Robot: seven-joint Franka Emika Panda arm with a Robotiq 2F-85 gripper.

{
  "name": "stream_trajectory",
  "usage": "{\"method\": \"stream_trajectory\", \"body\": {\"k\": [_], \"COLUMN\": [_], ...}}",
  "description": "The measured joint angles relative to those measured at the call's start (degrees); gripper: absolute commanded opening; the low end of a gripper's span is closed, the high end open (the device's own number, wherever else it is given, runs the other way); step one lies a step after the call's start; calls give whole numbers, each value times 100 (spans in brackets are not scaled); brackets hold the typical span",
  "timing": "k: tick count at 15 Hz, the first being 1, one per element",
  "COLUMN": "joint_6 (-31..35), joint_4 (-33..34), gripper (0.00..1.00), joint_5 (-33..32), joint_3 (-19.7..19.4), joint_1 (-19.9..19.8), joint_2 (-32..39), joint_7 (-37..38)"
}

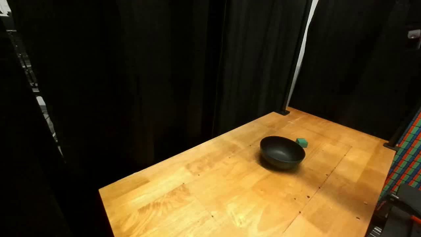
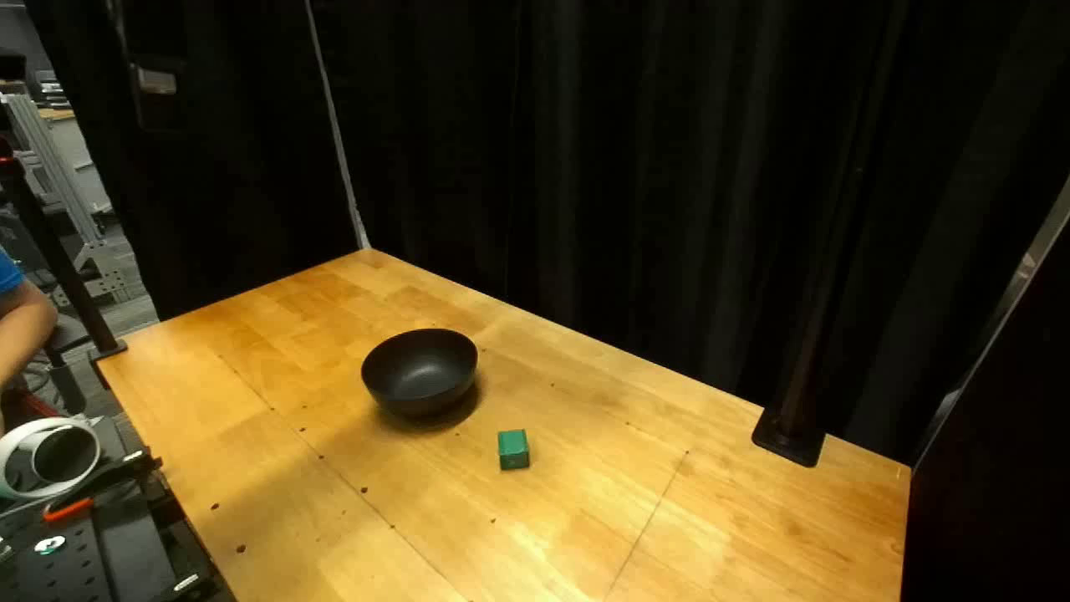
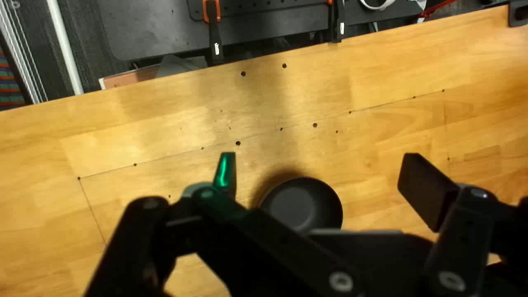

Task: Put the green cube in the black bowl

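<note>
The green cube (image 1: 301, 142) rests on the wooden table right beside the black bowl, a small gap apart. It also shows in an exterior view (image 2: 513, 450). The black bowl (image 1: 282, 153) stands upright on the table and looks empty; it also shows in an exterior view (image 2: 420, 374). In the wrist view my gripper (image 3: 324, 173) is wide open with nothing between its fingers. It is above the table, with the bowl (image 3: 295, 204) below, partly covered by the gripper's body. One fingertip has a green shine. The cube is hidden in the wrist view. Both exterior views show a little of my gripper, faintly.
The wooden table (image 1: 204, 204) has a black post foot (image 2: 788, 436) at its back edge and another (image 2: 109, 349) at a corner. Clamps (image 3: 214, 37) and a dark bench (image 3: 148, 29) lie along one side. A person's arm (image 2: 23, 330) is beyond that side.
</note>
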Motion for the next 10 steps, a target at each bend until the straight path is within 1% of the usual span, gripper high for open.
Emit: {"method": "stream_trajectory", "body": {"k": [6, 7, 10], "joint_6": [74, 350, 1812], "joint_4": [18, -63, -432], "gripper": [100, 100, 100], "joint_5": [-5, -6, -5], "joint_3": [22, 44, 118], "joint_1": [-18, -36, -83], "joint_2": [3, 68, 633], "joint_7": [22, 108, 545]}}
